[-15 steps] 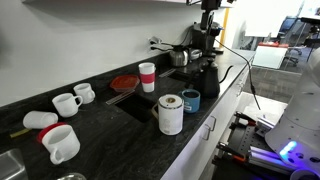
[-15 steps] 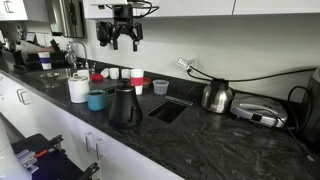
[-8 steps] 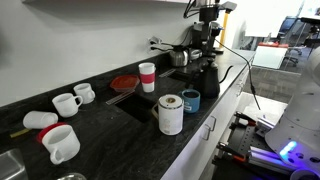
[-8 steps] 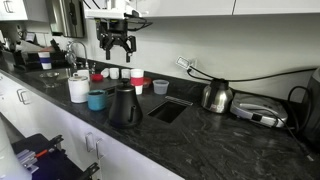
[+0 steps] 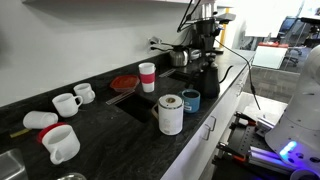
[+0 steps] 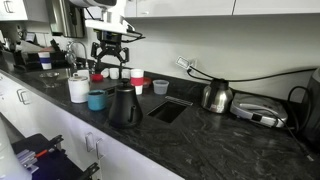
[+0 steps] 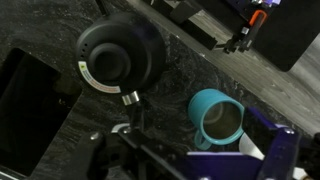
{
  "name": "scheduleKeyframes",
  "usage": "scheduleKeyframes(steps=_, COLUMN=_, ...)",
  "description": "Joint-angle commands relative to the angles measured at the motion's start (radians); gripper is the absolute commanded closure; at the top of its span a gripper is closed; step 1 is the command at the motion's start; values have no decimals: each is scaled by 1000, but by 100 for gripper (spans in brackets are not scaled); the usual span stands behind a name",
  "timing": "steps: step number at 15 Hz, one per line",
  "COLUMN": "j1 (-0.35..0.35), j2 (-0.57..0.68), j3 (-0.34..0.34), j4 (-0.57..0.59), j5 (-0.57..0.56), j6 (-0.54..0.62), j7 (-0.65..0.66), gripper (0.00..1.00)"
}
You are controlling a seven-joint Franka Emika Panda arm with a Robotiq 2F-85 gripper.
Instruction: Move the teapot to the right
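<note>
The black teapot stands near the counter's front edge in both exterior views [image 5: 205, 78] [image 6: 123, 105]. In the wrist view I see its round lid from above [image 7: 120, 55]. My gripper hangs above the teapot, apart from it, in both exterior views [image 5: 205, 42] [image 6: 108, 62]. Its fingers are spread open and hold nothing. In the wrist view the gripper [image 7: 198, 142] frames the counter beside the teapot, over a teal mug [image 7: 218, 115].
A white lidded canister [image 5: 170, 113] [image 6: 78, 87] and the teal mug [image 5: 190, 100] [image 6: 96, 100] stand close beside the teapot. A steel pot [image 6: 216, 96] with a cable, a recessed sink [image 6: 168, 108], a red-and-white cup [image 5: 147, 76] and white mugs [image 5: 66, 103] are also on the counter.
My gripper has come down from high above the counter to just above the teapot. It stays open. The teapot and the other things have not moved.
</note>
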Motion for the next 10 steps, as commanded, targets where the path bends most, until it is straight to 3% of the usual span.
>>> scheduleKeyframes(steps=1, j1=12, j2=27, j3=10, j4=-23, j5=7, j6=27, j7=-75, gripper=0)
scheduleKeyframes(steps=10, j1=-22, j2=176, j3=26, j4=-3, j5=-61, j6=311, j7=-26, gripper=0)
